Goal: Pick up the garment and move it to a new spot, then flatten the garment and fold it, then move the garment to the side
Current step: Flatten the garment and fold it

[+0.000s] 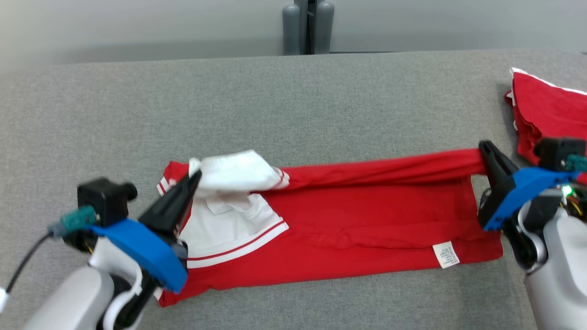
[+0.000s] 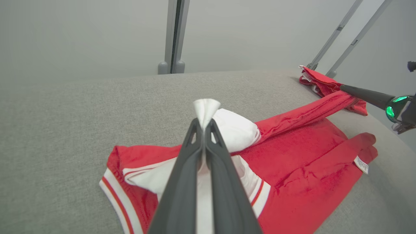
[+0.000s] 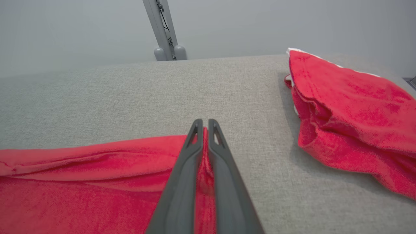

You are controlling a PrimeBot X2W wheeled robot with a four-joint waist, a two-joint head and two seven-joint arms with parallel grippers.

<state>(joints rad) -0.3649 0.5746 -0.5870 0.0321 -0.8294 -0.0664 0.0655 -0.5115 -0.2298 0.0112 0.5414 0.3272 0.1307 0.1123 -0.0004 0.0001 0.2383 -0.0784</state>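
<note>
A red garment with white sleeves and striped trim lies across the grey table, a white care tag at its lower right. My left gripper is shut on the white sleeve at the garment's left end; the left wrist view shows white cloth poking out between the closed fingertips. My right gripper is shut on the red far edge at the garment's right end, and red cloth is pinched between its fingers. The held far edge is raised and stretched between both grippers.
A second red folded cloth with white trim sits at the table's right edge, close behind my right gripper; the same pile fills the right of the right wrist view. A grey post stands behind the table's far edge.
</note>
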